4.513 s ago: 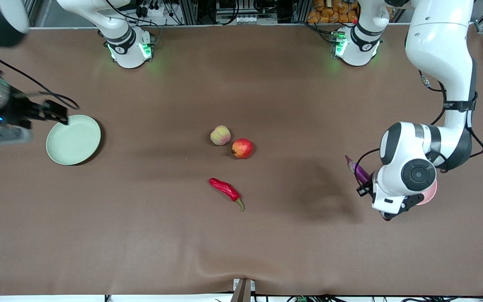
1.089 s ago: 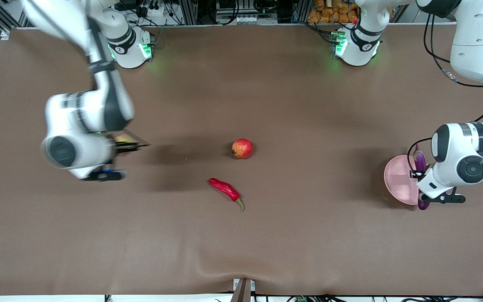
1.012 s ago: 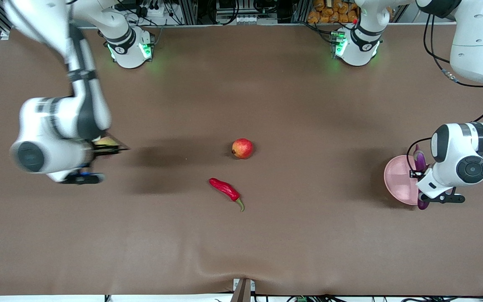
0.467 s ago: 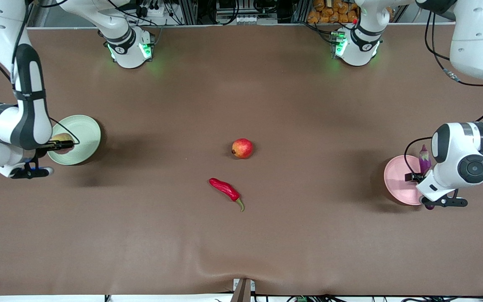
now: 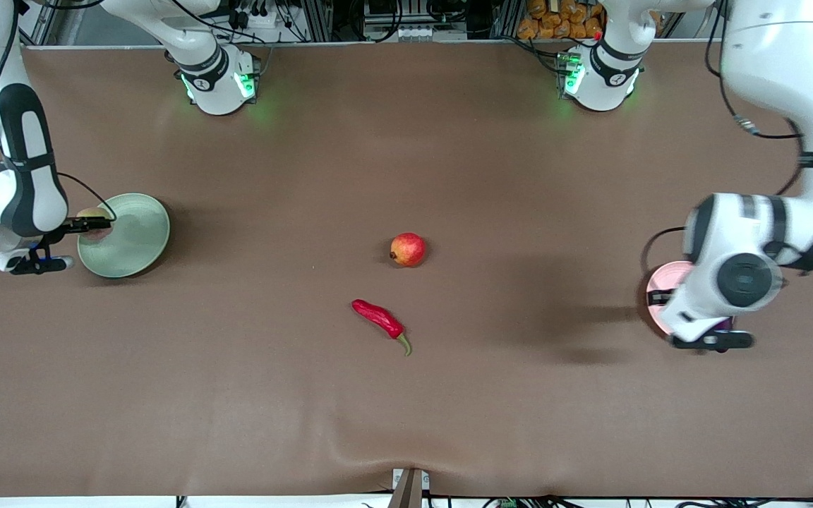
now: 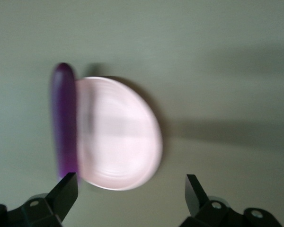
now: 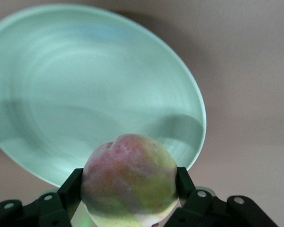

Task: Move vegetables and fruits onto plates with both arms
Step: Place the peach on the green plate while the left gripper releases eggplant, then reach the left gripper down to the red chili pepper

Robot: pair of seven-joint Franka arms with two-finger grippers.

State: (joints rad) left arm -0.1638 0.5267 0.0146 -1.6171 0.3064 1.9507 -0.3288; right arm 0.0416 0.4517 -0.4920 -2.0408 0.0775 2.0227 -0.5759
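Eggplant delivered at the pink plate beneath the wide-open left claw; right claw grips peach over green plate; pomegranate and chili remain mid-counter.

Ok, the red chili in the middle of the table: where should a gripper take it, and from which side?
Probably from straight above, at the thick middle of the chili, with the gripper's fingers set across its length. It lies flat and slanted, its thin green stem pointing toward the front camera, so the stem end gives little to hold.
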